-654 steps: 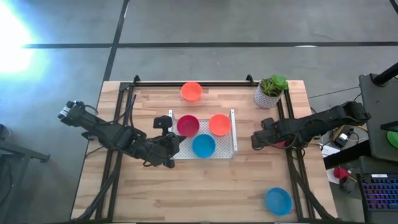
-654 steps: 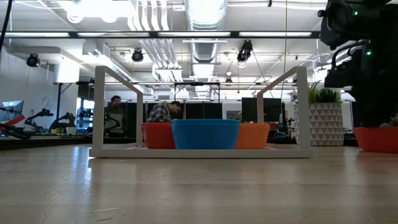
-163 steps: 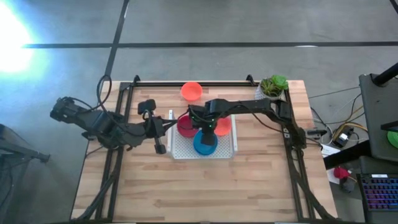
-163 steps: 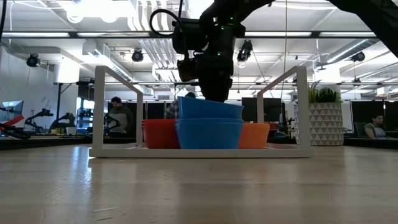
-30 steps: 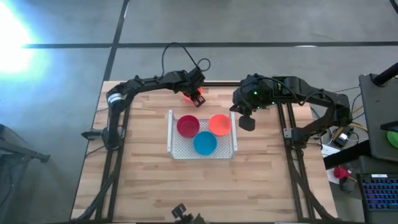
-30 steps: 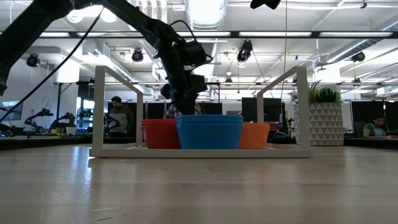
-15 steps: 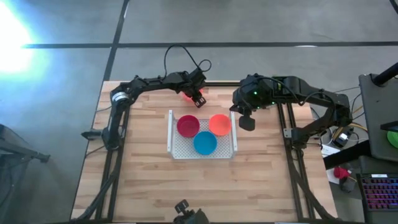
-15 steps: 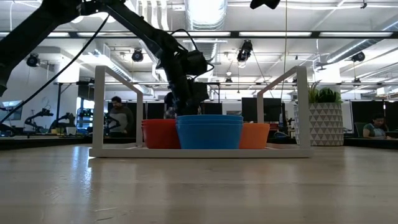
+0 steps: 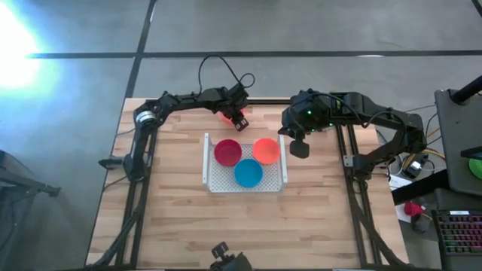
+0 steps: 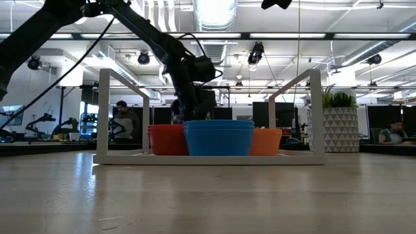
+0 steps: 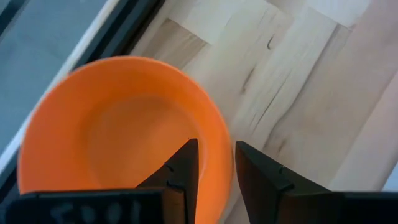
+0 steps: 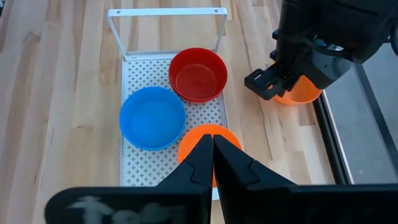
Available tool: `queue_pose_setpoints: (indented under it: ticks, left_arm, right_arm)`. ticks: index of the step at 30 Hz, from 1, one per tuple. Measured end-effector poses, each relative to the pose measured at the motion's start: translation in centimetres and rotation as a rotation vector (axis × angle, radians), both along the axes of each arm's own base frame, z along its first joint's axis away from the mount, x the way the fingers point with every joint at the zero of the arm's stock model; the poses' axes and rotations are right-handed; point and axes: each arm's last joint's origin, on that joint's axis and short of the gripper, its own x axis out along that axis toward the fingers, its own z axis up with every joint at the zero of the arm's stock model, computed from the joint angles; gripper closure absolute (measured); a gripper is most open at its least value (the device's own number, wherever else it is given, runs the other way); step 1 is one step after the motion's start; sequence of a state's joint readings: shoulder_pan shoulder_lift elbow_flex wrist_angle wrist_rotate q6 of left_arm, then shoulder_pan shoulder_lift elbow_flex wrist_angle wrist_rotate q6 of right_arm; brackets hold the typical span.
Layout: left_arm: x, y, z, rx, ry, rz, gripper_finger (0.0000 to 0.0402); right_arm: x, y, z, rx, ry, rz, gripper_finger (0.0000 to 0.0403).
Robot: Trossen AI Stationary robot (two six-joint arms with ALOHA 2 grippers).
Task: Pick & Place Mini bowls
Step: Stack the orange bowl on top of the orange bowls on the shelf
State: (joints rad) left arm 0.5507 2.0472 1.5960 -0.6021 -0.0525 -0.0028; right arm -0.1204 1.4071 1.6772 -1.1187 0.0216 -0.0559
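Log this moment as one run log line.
left gripper: straddling orange bowl rim, open | right gripper: shut, beside tray | tray: red, orange, blue bowls

The left gripper [image 9: 239,117] is covering most of the loose orange bowl [image 9: 228,114] by the tray [image 9: 281,182] in the high view. In the low view that bowl is hiding behind the blue bowls [image 10: 218,136], and in the right wrist view the right gripper [image 12: 213,151] is masking part of the tray's orange bowl [image 12: 194,144].
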Motion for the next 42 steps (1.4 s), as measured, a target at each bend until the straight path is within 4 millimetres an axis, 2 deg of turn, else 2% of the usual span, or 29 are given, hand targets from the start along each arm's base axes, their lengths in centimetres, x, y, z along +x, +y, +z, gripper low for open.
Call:
queue_pose_setpoints:
  ticks: [9,25,30,35,42]
  left_arm:
    - [-0.1,0.0,-1.3,0.013,-0.034,-0.006,0.0303]
    - [-0.3,0.0,-1.5,0.023,-0.001,-0.053,0.0304]
    - [-0.5,-0.2,-1.7,0.011,0.036,-0.078,0.0333]
    - [-0.6,-0.2,-1.7,0.018,0.053,-0.101,0.0391]
    - [-0.5,-0.3,-1.1,0.049,0.084,-0.139,0.0399]
  right_arm:
    - [0.0,0.0,0.0,0.0,0.0,0.001,0.0394]
    - [0.0,0.0,0.0,0.001,-0.001,0.0,0.0394]
    - [0.0,0.0,0.0,0.001,-0.001,0.001,0.0394]
    - [0.0,0.0,0.0,0.003,-0.001,-0.001,0.0394]
    - [0.0,0.0,0.0,0.003,-0.002,-0.002,0.0394]
